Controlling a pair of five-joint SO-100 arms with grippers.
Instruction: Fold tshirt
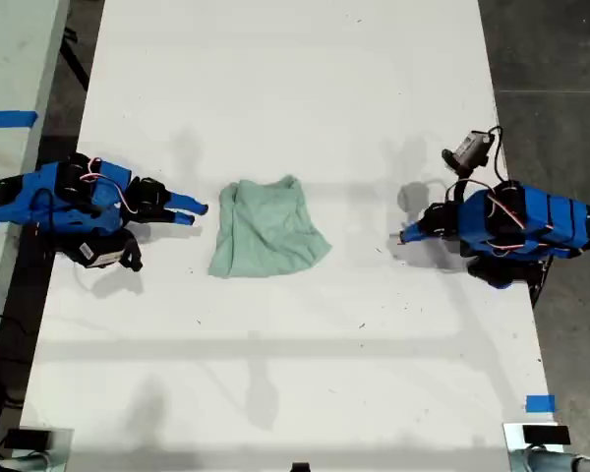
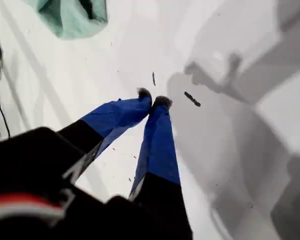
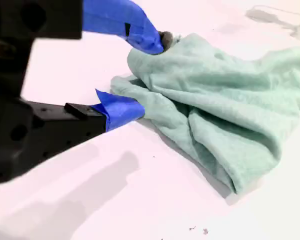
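Observation:
The tshirt (image 1: 266, 228) is a pale mint-green cloth lying in a wrinkled, bunched heap in the middle of the white table (image 1: 295, 88). My second gripper (image 1: 192, 213) is at the exterior view's left and points at the heap. In the second wrist view this gripper (image 3: 140, 75) is open, its blue fingertips (image 3: 151, 41) right at the edge of the tshirt (image 3: 225, 105), gripping nothing. My first gripper (image 1: 405, 236) is at the exterior view's right, well apart from the cloth. It (image 2: 154, 101) is shut on nothing above bare table, with the tshirt (image 2: 70, 17) far off.
Blue tape marks (image 1: 540, 403) sit near the table's front corner at the exterior view's right. A second pale surface with blue tape (image 1: 5, 119) runs along the exterior view's left. Dark floor (image 1: 560, 59) borders the table at the exterior view's right. Small dark specks (image 2: 192, 99) dot the tabletop.

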